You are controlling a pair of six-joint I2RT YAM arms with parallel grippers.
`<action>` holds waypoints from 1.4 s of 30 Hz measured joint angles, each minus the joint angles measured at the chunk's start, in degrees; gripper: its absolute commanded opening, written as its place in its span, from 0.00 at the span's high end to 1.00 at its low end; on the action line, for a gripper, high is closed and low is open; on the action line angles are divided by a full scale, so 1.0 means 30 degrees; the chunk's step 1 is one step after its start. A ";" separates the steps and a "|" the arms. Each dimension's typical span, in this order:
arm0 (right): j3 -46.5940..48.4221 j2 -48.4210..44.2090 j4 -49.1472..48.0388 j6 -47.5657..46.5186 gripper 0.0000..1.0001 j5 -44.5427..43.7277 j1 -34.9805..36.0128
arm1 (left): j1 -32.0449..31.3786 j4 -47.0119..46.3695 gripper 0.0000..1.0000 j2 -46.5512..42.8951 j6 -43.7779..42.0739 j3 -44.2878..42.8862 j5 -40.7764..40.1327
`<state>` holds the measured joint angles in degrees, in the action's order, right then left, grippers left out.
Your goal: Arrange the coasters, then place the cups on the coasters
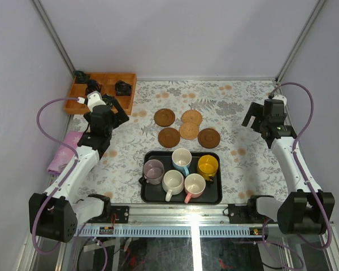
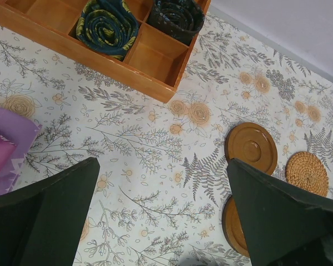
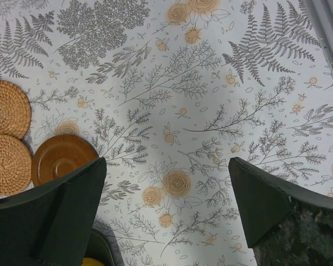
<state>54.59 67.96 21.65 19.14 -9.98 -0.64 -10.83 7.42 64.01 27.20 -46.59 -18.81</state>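
Note:
Several round brown coasters [image 1: 188,130] lie bunched mid-table, some smooth, some woven. In front of them, at the near edge, a black tray [image 1: 214,195] holds the cups: mauve [image 1: 153,170], light blue [image 1: 182,159], yellow [image 1: 207,166], cream [image 1: 172,182] and cream with a pink handle [image 1: 194,185]. My left gripper [image 1: 108,108] [image 2: 162,163] hangs open above the cloth, left of the coasters. A smooth coaster [image 2: 251,148] and a woven one [image 2: 306,173] show beyond its right finger. My right gripper [image 1: 255,117] [image 3: 167,160] is open and empty, right of the coasters, with a smooth coaster [image 3: 64,158] by its left finger.
An orange wooden box [image 1: 101,90] [image 2: 150,52] with rolled dark items stands at the far left corner. A purple cloth [image 1: 65,149] [image 2: 5,149] lies at the left edge. Grey walls close in the table on three sides.

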 measured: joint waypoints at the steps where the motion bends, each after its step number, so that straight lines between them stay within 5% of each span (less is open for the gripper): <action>1: 0.0000 -0.0109 -0.0015 -0.0044 0.01 0.0015 0.0000 | 0.0000 0.0000 0.00 0.0000 0.0000 0.0000 0.0000; 19: -0.0379 -0.0692 -0.0656 -0.0350 0.01 0.1071 0.0000 | 0.0000 -0.0590 0.03 0.0408 -0.0029 0.0007 0.1515; 34: -0.0787 0.1297 -0.2484 -0.0073 0.00 0.3861 0.0000 | -0.3453 -0.2980 0.19 0.7118 -0.0685 -0.1413 0.5625; 42: -0.0495 0.3351 -0.2630 -0.0029 0.21 0.5938 0.0000 | -0.5238 -0.3796 0.35 0.9617 -0.1311 -0.3184 0.6819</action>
<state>53.10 78.02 13.76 19.05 7.84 -0.64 -26.55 -3.97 92.86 23.27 -56.14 1.65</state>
